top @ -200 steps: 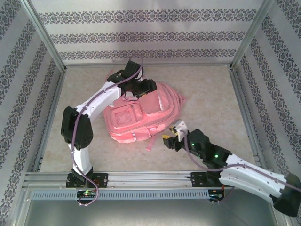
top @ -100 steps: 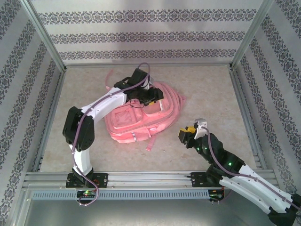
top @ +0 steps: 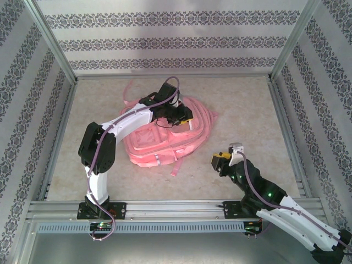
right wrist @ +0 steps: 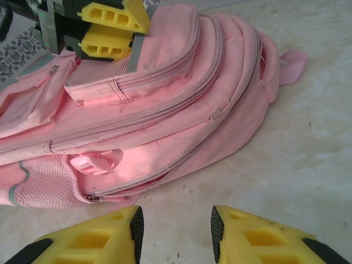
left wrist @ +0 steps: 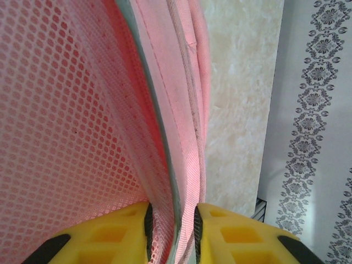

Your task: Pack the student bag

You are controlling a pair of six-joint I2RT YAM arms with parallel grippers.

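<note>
fabric in pink covers the middle of the table (top: 247, 110): the student bag (top: 159, 143) lies flat with its front pockets facing up, a little left of centre and toward the back, its rounded top end pointing to the right. a loose strap (top: 176, 168) trails off its near edge onto the pale marbled surface, and a pink loop (top: 130, 91) curls out behind it near the back wall (top: 165, 44) with its patterned paper. the left arm (top: 118, 124) reaches across the bag from the near left corner, and the left fingers (top: 185, 116) sit on the upper right part of the bag. seen from that wrist, the two yellow fingers (left wrist: 231, 234) are part open around a thin fold of pink material with a grey edging, which runs up between them, with mesh fabric (left wrist: 60, 126) spreading off to one side. from the other wrist the same yellow pair shows at the grey-trimmed top edge of a front pocket (right wrist: 137, 69). the right arm (top: 264, 192) comes in from the near right corner, and the right fingers (top: 219, 160) hang above bare table just to the right of the bag, apart from it. those fingers (right wrist: 93, 242) are released, spread with nothing between them, pointing toward the zippered side of the bag.
</note>
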